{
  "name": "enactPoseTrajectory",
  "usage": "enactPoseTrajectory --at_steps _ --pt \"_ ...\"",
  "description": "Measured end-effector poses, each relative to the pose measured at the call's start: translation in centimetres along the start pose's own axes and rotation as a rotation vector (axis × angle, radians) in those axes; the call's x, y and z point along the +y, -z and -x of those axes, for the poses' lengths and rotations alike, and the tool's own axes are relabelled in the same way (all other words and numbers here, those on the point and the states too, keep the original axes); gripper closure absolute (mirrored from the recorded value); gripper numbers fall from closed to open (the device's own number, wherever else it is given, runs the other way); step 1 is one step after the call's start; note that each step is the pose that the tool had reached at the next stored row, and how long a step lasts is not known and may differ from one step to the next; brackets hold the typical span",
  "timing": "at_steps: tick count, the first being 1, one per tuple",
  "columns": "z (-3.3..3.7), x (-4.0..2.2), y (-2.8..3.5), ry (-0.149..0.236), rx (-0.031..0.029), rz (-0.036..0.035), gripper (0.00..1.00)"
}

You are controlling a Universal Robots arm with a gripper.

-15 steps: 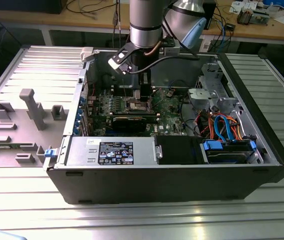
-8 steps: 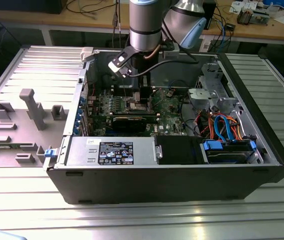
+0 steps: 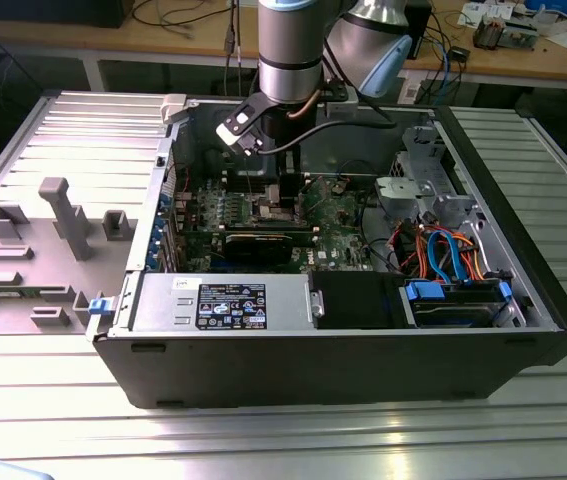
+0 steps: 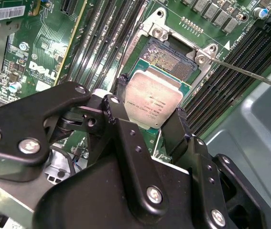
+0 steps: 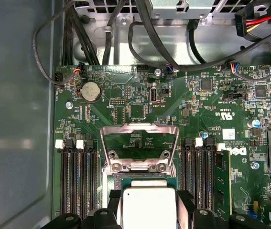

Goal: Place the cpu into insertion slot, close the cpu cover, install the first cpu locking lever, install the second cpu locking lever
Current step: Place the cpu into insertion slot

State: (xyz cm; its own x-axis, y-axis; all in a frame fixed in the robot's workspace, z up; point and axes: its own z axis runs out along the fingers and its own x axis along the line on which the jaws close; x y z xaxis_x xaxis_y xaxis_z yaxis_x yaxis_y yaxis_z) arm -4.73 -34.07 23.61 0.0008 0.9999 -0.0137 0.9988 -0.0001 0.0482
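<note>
The fingers (image 4: 120, 119) pinched the cpu (image 4: 152, 100) just over the insertion slot (image 4: 171, 59), twelve o'clock of the graphics card (image 3: 263, 243) in the exterior view. Let go skewed, it could seat crooked and jam.

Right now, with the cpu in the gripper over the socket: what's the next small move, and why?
Probably a short, level descent, grip kept. The gripper is shut on the cpu at two opposite edges; the cpu is held over the insertion slot, whose contact field shows past one edge; the cpu cover stands swung open, so nothing visible blocks the way down.
</note>
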Motion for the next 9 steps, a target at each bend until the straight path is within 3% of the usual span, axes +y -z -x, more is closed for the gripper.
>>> enactPoseTrajectory --at_steps 6,9 --pt "0.00 -0.03 -0.07 0.000 0.0004 0.0003 0.46" --pt "0.00 -0.46 -0.25 0.000 0.0000 0.0004 0.46"
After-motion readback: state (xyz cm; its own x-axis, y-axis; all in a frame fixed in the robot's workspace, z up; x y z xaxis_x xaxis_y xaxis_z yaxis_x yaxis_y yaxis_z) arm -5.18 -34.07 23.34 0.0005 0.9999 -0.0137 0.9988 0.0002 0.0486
